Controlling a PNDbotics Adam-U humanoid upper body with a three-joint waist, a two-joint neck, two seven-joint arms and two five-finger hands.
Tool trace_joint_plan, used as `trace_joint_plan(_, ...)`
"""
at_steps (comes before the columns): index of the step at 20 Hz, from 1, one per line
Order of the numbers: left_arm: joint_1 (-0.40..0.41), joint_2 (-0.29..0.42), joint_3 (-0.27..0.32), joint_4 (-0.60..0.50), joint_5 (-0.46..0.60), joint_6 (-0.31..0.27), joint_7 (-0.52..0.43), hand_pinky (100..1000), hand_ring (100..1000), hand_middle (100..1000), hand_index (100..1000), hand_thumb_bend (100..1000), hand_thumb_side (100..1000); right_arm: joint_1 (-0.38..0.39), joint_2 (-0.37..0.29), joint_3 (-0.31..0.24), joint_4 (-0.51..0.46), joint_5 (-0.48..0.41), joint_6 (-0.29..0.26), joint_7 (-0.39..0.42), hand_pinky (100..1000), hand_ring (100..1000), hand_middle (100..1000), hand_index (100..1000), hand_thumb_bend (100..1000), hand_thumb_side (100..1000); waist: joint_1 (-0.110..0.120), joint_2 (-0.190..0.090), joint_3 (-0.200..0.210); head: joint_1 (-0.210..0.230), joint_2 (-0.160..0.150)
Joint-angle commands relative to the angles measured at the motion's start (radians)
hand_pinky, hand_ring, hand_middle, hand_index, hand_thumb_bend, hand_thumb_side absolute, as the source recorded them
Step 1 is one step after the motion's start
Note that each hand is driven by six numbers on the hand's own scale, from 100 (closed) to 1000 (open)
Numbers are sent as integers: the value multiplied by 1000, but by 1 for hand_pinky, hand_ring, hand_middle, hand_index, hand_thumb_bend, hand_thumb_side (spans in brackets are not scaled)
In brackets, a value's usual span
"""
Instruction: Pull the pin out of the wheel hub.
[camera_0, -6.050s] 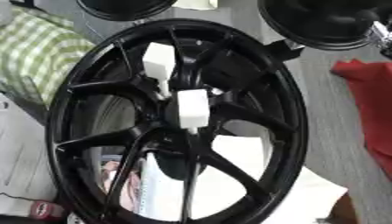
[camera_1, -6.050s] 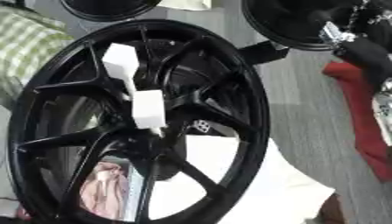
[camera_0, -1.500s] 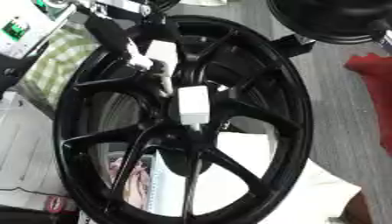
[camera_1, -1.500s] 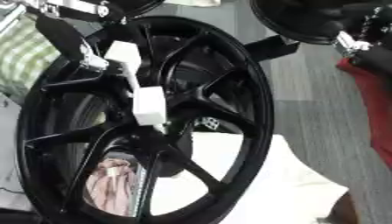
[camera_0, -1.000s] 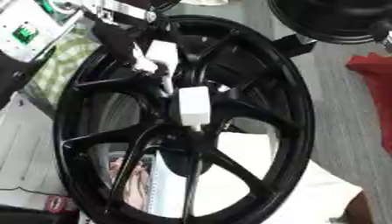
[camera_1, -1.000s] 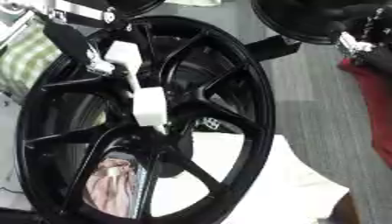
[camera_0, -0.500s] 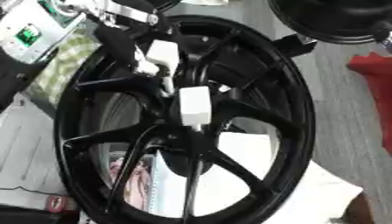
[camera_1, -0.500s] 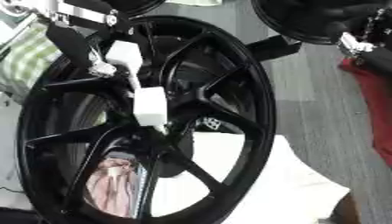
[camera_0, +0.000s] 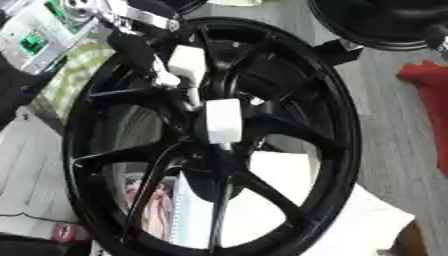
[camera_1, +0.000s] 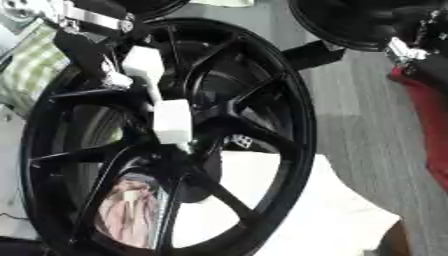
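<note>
Left robot hand (camera_0: 144, 47), upper left of frame, fingers curled beside the upper white pin (camera_0: 185, 68) on the black wheel hub (camera_0: 219, 135), pin's long axis running downward toward centre.

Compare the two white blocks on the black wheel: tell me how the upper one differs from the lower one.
The upper white block sits on a pin at the upper side of the hub, while the lower white block sits over the hub at the centre. The robot hand is right against the upper block; nothing touches the lower one. Both are white, boxy, and mounted on the black wheel.
</note>
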Motion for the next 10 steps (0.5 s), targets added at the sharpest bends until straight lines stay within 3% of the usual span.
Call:
trace_joint_plan(1,-16,31,20,-6,2,4,1,740,706,577,788,177,443,-9,-15,-10,-5,-2,-3,-2,877,751,595,744,352,248,-2,-23,2,-2,-8)
trace_joint_plan(4,-16,32,27,-15,13,18,1,713,653,531,738,101,410,-8,-15,-11,-4,-3,-3,-3,877,751,594,744,352,248,-3,-23,3,-2,-6)
trace_joint_plan(10,-20,38,51,-43,55,51,1,668,595,475,657,100,335,-5,-13,-13,-2,-4,-4,-7,877,750,594,744,353,248,-4,-24,5,-2,-5)
